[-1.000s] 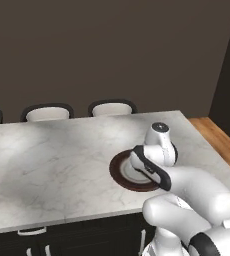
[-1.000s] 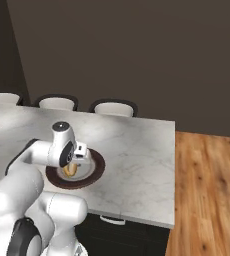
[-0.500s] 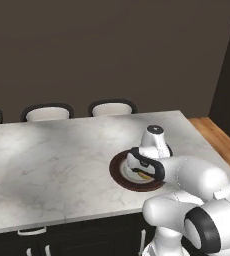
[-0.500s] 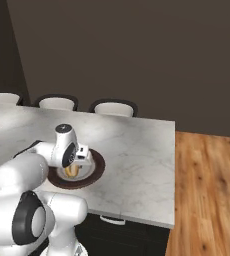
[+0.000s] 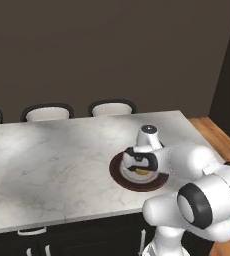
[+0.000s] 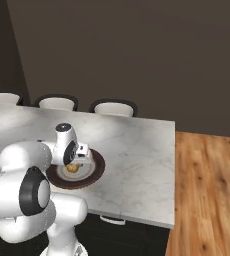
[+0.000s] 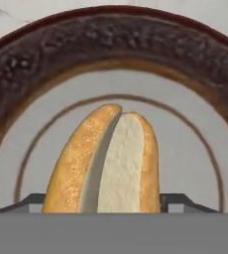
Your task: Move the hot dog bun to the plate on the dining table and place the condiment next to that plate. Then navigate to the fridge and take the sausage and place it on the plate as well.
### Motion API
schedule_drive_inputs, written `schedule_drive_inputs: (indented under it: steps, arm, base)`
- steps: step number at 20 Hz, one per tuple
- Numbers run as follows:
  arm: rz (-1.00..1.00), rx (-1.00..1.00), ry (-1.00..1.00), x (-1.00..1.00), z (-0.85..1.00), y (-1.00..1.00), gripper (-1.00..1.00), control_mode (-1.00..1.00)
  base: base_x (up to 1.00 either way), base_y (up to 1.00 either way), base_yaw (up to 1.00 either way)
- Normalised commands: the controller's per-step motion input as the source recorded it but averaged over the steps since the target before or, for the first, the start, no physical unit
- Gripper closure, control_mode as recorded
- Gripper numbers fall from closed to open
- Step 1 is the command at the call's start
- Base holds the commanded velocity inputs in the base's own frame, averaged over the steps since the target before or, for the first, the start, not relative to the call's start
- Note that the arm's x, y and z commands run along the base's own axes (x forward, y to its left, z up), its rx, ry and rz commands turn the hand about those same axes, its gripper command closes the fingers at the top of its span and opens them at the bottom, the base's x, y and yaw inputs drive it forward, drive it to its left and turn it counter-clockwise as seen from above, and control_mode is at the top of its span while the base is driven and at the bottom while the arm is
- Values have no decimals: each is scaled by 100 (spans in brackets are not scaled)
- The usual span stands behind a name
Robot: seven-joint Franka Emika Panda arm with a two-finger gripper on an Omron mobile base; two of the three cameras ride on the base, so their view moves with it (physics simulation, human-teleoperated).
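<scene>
The bun (image 7: pixel 108 161) is held over the pale centre of the plate (image 7: pixel 116 44), split along its length so the white crumb shows between two golden crusts, its near end reaching down between the two dark fingertips (image 7: pixel 178 202) at the bottom of the hand view. One tip stands to either side of the bun, holding it. The hand (image 6: pixel 73 161) is spread wide, hanging low over the plate's centre and pointing down at it. From the right base view a bit of the bun (image 6: pixel 73 168) shows yellow just under the hand; from the left base view it (image 5: pixel 142 171) peeks out below the hand (image 5: pixel 139 165). The brown-rimmed plate (image 5: pixel 118 172) sits on the marble desk (image 5: pixel 52 160), near its front edge and toward the end that meets the wooden floor (image 6: pixel 207 190). Three pale chairs (image 6: pixel 113 108) stand along the far side of the desk.
</scene>
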Motion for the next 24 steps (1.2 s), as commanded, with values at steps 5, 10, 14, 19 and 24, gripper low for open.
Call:
schedule_drive_inputs:
  steps: [5, 10, 14, 19, 24]
  arm:
    - [0, 0, -10, -11, -8, 0, -100, -100]
    - [-3, 0, -15, -46, 15, -1, -100, -100]
    - [-5, 0, -11, -40, 44, -7, -100, -100]
    - [-10, 0, -13, -35, 64, -17, -100, -100]
    - [-12, 0, -12, -48, 66, -10, -100, -100]
  base:
    - [0, 0, 0]
    - [0, 0, 0]
    - [0, 0, 0]
    - [0, 0, 0]
    - [0, 0, 0]
